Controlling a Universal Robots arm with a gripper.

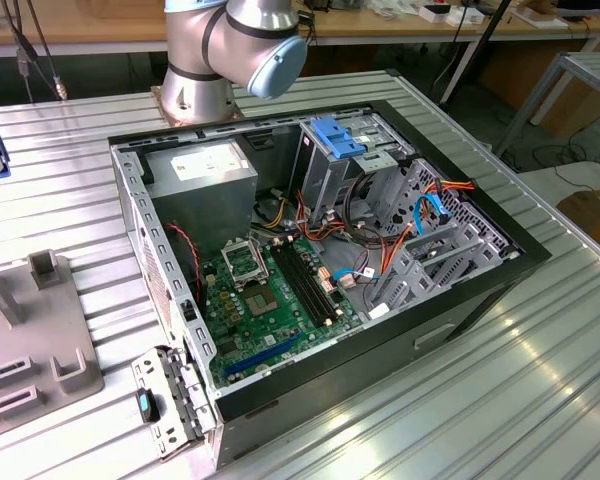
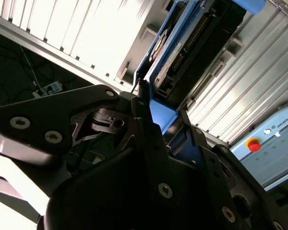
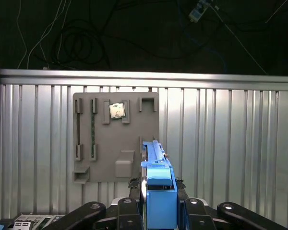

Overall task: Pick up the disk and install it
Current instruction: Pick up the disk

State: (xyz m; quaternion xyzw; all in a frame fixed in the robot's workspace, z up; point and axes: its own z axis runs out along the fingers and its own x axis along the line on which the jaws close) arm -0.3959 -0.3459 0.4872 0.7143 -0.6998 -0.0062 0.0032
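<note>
A ribbed metal table (image 1: 540, 400) carries the open computer case (image 1: 380, 372) (board exposed). In the first wrist view, above a grey fixture tray (image 3: 134, 139), the gripper (image 3: 159, 208) is clamped on the disk (image 3: 161, 191) — held edge-up between both fingers (image 3: 127, 211), clear of the table.

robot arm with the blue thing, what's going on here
The arm's gripper is shut on the disk, a dark drive in a blue carrier, held edge-on. In the first wrist view it hangs over the ribbed metal table, next to a grey parts tray that carries a processor chip. The open computer case is in the exterior view, and the disk is not yet installed in it.
</note>
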